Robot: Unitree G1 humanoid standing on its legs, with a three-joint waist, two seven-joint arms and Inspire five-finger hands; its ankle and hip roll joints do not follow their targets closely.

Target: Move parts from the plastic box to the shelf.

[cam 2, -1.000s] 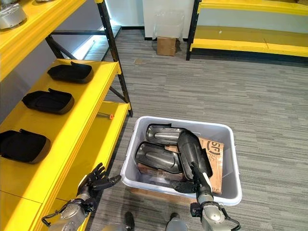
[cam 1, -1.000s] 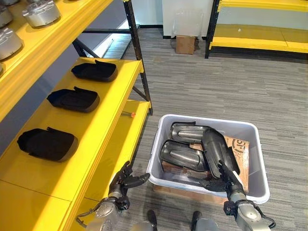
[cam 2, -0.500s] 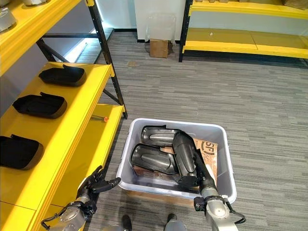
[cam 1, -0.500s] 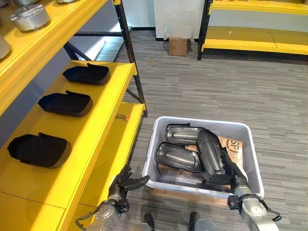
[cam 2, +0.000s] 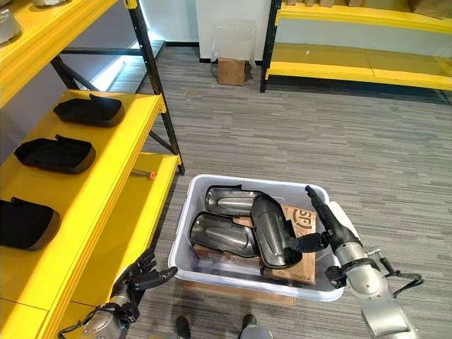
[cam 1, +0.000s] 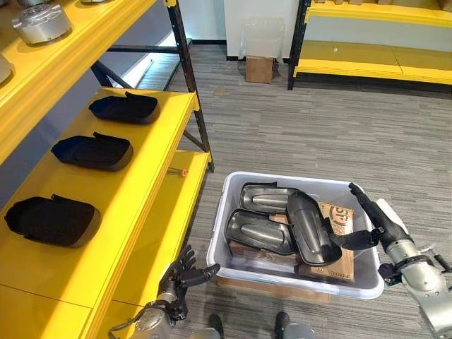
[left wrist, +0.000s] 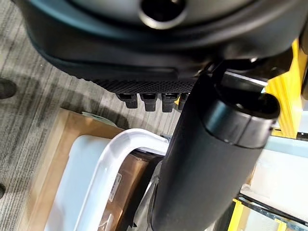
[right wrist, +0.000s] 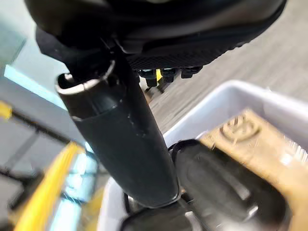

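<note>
**Inspector:** Grey plastic box (cam 1: pixel 227 212) stands on a cardboard box at about 5 o'clock in the head views, just beside the foot of the yellow shelf (cam 1: pixel 141 191). Contents?

**Assistant:** Three dark metal shell parts. One (cam 1: pixel 265 197) lies at the far end, one (cam 1: pixel 256 232) on the shelf side, and a third (cam 1: pixel 308 229) rests tilted across them, over a sheet of cardboard (cam 1: pixel 345 217).

**Inspector:** Right hand?

**Assistant:** The right hand (cam 1: pixel 371 220) sits at the box's 3 o'clock rim. Its fingers are straight, pointing toward 11 o'clock. The thumb reaches inward and touches the tilted part's edge. Nothing is gripped; the hand is spread.

**Inspector:** Left hand?

**Assistant:** The left hand (cam 1: pixel 181 270) hangs low at 7 o'clock, between the shelf's lower board and the box's near corner. Fingers are relaxed and spread, holding nothing, just apart from the rim.

**Inspector:** Shelf status?

**Assistant:** Three black moulded parts sit in a row on the middle board: one (cam 1: pixel 52 220) at 9 o'clock, one (cam 1: pixel 92 150) farther along, one (cam 1: pixel 124 107) at 11 o'clock. Silver round metal parts (cam 1: pixel 39 21) occupy the top board. A small cardboard carton (cam 1: pixel 259 68) stands at 12 o'clock against the far wall.
</note>
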